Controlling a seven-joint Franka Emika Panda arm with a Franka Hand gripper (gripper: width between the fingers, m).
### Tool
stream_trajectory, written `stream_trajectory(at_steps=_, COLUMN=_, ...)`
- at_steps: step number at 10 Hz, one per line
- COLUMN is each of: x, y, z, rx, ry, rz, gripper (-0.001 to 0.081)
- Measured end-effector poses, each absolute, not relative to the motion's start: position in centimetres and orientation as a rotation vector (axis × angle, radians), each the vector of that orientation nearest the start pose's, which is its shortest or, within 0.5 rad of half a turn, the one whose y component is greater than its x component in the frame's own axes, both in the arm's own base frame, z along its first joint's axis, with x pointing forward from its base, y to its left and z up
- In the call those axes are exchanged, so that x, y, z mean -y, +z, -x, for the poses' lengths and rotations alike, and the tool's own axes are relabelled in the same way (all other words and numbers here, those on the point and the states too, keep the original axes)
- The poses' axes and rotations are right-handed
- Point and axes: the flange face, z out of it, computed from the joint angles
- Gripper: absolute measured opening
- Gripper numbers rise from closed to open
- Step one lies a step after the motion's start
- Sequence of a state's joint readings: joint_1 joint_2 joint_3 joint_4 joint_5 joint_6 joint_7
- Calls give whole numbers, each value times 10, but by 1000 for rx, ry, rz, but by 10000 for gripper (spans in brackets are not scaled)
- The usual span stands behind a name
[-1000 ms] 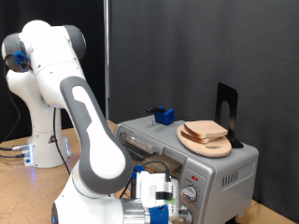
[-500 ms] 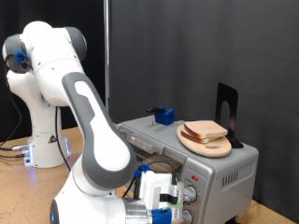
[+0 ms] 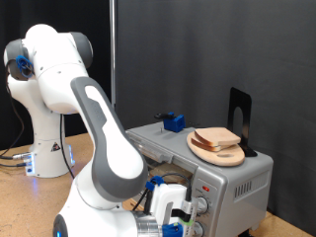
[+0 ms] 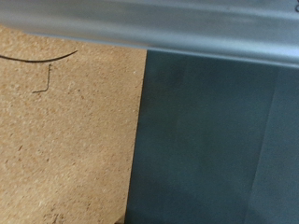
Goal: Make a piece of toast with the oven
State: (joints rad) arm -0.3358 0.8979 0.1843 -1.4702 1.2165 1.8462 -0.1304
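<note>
The silver toaster oven (image 3: 242, 183) stands at the exterior view's right, its two round knobs (image 3: 205, 207) facing the front. On its top lies a round wooden board (image 3: 225, 155) with pale bread slices (image 3: 217, 137) stacked on it; I cannot tell which one is the piece of toast. My gripper (image 3: 184, 219) is low at the exterior view's bottom, right in front of the oven's door and beside the knobs, partly cut off by the frame edge. The wrist view shows no fingers, only a silver metal band (image 4: 187, 28), a dark panel and the table.
A small blue object (image 3: 174, 122) and a black upright stand (image 3: 240, 114) sit on the oven's top. The robot's white base (image 3: 44, 148) is at the exterior view's left on the brown table (image 3: 25, 202). A dark panel shows beside the table in the wrist view.
The hand has turned a little and the gripper has opened. The bread and board have not moved.
</note>
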Motion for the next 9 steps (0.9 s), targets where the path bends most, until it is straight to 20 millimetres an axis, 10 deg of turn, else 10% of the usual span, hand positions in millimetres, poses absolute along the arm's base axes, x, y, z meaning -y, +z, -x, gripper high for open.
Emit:
stream_trajectory(at_steps=5, x=56, y=161, z=-693, rx=-730, ry=321, rz=1718, gripper=808)
stream_trajectory(at_steps=9, x=118, y=164, z=-669, rx=-704, ry=342, rz=1636, gripper=808)
